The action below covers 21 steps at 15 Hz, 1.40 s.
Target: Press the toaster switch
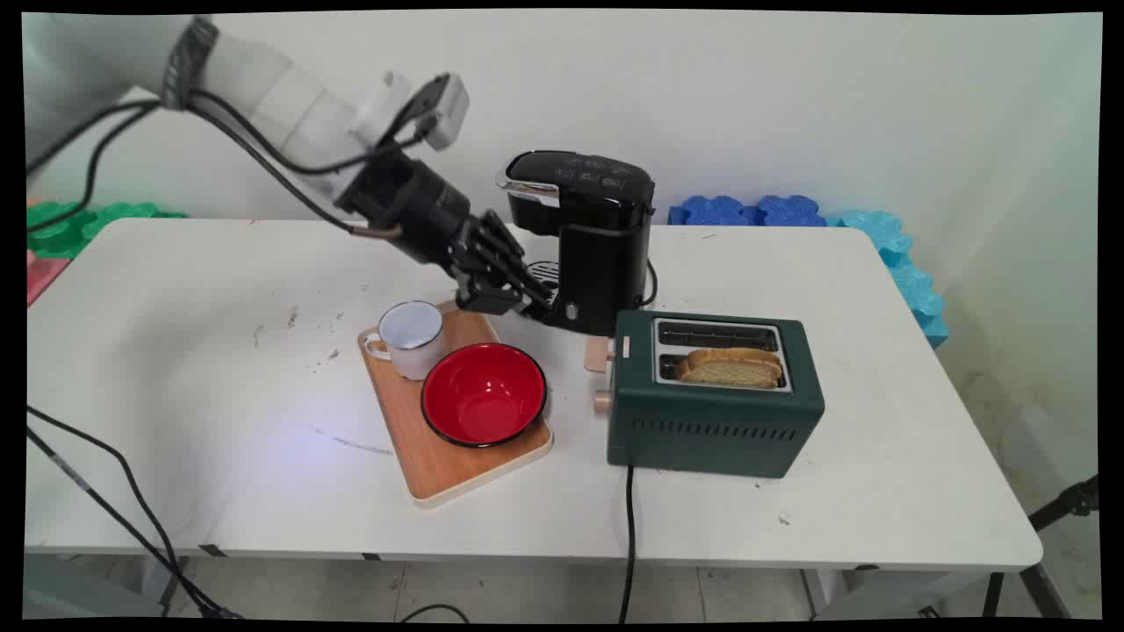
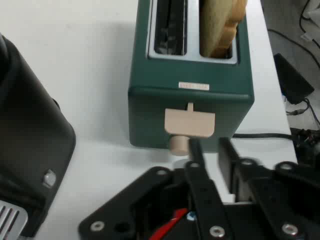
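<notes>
Hand view shows you the pincer [image 2: 210, 150] slightly parted and holding nothing, its fingers [image 2: 196, 155] aimed at the green toaster's [image 2: 190, 107] beige lever [image 2: 190, 123]. Your pincer hovers well above the surface [image 1: 219, 369] beside the coffee maker [image 1: 597, 246], past the wooden board [image 1: 421, 448] with the mug [image 1: 411, 338] and red bowl [image 1: 483, 393]

the white arm [image 1: 290, 105] reaches in from the upper left, angled down to the right; its black gripper [image 1: 518, 294] hangs well above the table, jaws parted.

Glossy red bowl [image 1: 484, 394] on matt wooden board [image 1: 439, 470]; glossy black plastic coffee maker [image 1: 597, 254].
</notes>
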Each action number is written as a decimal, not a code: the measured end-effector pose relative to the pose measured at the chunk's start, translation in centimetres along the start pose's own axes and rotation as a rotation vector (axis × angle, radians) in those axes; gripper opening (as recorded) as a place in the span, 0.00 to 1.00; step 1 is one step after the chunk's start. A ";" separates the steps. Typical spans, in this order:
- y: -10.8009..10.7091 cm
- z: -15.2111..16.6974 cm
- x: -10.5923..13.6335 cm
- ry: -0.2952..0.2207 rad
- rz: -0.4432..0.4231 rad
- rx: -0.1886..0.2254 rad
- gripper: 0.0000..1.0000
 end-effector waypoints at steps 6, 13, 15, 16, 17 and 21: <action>-0.6 3.4 -1.6 0.017 -0.012 -0.010 0.00; -1.1 6.4 -2.2 0.037 -0.030 -0.020 0.00; -1.2 7.0 -2.1 0.046 -0.033 -0.022 0.00; -1.2 7.3 -2.0 0.050 -0.034 -0.022 0.00; -1.2 7.5 -2.0 0.052 -0.035 -0.023 0.00; -1.3 8.4 -2.0 0.061 -0.039 -0.027 0.00</action>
